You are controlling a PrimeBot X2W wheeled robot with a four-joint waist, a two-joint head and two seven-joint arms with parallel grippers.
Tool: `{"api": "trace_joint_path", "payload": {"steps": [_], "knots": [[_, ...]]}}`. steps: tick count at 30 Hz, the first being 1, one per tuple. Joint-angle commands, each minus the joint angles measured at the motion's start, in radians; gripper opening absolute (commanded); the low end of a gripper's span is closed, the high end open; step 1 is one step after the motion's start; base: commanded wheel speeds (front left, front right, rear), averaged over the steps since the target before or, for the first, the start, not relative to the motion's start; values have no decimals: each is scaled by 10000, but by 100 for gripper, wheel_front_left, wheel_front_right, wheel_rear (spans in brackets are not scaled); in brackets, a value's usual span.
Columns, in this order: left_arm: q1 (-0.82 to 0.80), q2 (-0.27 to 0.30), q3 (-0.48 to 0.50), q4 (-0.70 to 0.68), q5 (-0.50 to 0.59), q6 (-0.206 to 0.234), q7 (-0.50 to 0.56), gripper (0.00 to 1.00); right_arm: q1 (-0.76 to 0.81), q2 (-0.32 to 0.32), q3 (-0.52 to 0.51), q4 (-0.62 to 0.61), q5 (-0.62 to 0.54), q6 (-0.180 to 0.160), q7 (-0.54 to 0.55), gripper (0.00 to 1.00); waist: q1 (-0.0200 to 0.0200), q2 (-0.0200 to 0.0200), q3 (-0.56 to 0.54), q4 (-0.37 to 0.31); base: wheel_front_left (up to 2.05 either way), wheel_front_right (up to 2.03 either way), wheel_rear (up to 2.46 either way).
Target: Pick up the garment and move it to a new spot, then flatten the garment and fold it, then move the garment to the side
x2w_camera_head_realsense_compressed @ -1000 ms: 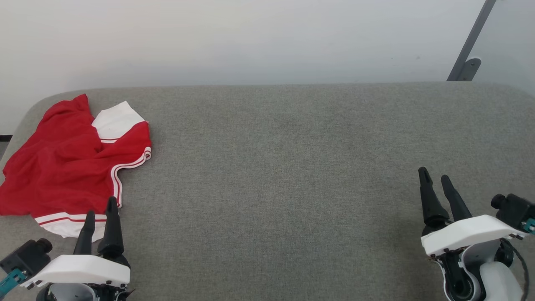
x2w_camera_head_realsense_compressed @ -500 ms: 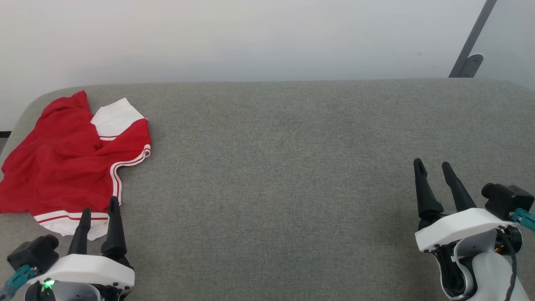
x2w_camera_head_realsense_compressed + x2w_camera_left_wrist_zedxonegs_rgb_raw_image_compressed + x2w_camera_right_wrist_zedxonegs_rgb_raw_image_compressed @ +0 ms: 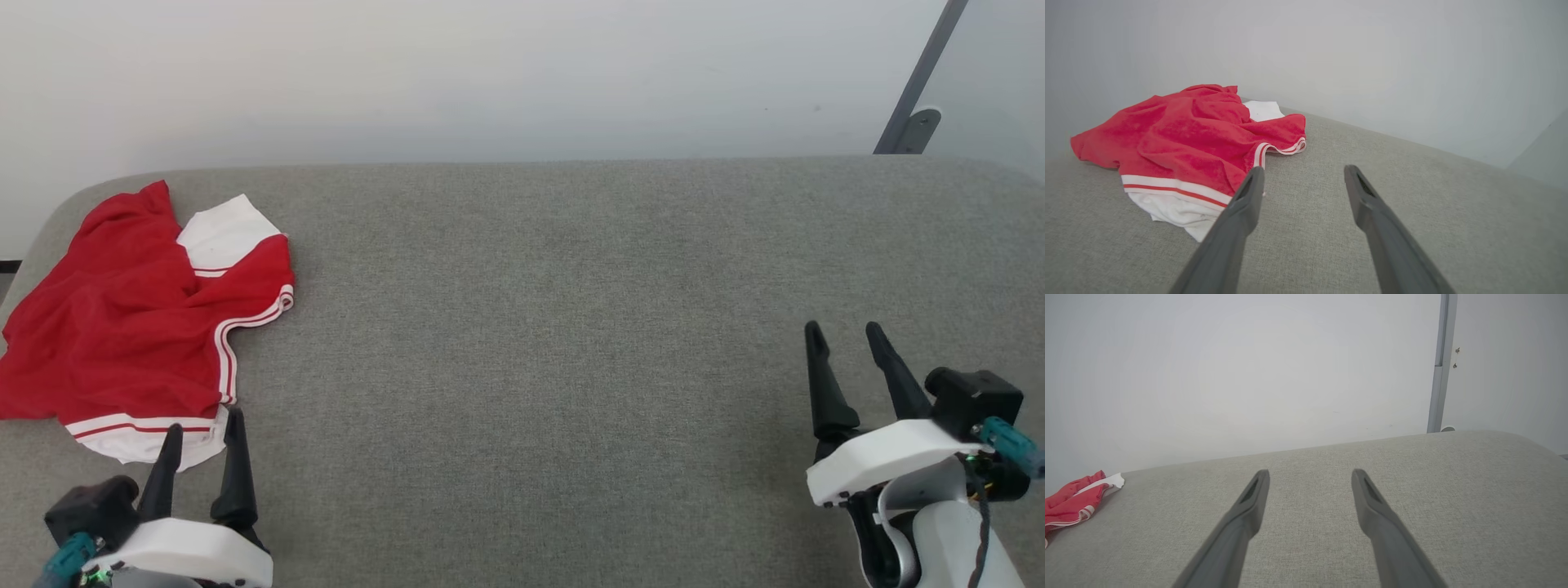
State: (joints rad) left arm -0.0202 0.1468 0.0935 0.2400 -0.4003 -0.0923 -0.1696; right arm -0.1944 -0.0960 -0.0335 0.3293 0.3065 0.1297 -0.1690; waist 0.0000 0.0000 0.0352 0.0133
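The garment [image 3: 131, 318] is a crumpled red shirt with white sleeves and striped trim, heaped at the far left of the grey padded table [image 3: 555, 310]. In the left wrist view the garment [image 3: 1188, 139] lies ahead and to the left. My left gripper [image 3: 204, 420] stands open just in front of the garment's white near hem, with nothing between its fingers [image 3: 1245, 204]. My right gripper [image 3: 845, 331] is open at the near right, far from the cloth. A bit of the garment [image 3: 1073, 502] shows at the left edge of the right wrist view.
A white wall [image 3: 490, 73] rises right behind the table's far edge. A grey metal post [image 3: 918, 82] with a bracket stands at the back right. The table's left corner is rounded, just beyond the garment.
My left gripper has drawn back toward me, its tips now just off the garment's hem. My right gripper's fingers have stayed wide open. The garment has not moved.
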Motion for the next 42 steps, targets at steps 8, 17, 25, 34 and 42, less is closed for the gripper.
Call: {"api": "trace_joint_path", "payload": {"steps": [8,17,25,34,42], "knots": [[-19,-11,94,-116,714,-28,-271,100,-70,156,-159,-41,-579,15,-283,100,0,0,71,21,0,0,0],[-57,-44,221,-123,1289,-127,-441,100,109,280,-539,-152,-1002,11,-465,100,0,0,147,72,0,0,0],[-97,-71,180,-115,1916,-225,-616,100,164,364,-743,-226,-1478,11,-626,100,0,0,240,211,0,0,0],[-251,-194,236,24,2392,-310,-787,100,190,443,-832,-278,-1855,10,-790,100,0,0,421,1076,0,0,0],[106,-527,514,20,2955,-240,-922,100,27,453,-350,52,-2202,10,-933,100,0,0,386,2746,0,0,0]]}}
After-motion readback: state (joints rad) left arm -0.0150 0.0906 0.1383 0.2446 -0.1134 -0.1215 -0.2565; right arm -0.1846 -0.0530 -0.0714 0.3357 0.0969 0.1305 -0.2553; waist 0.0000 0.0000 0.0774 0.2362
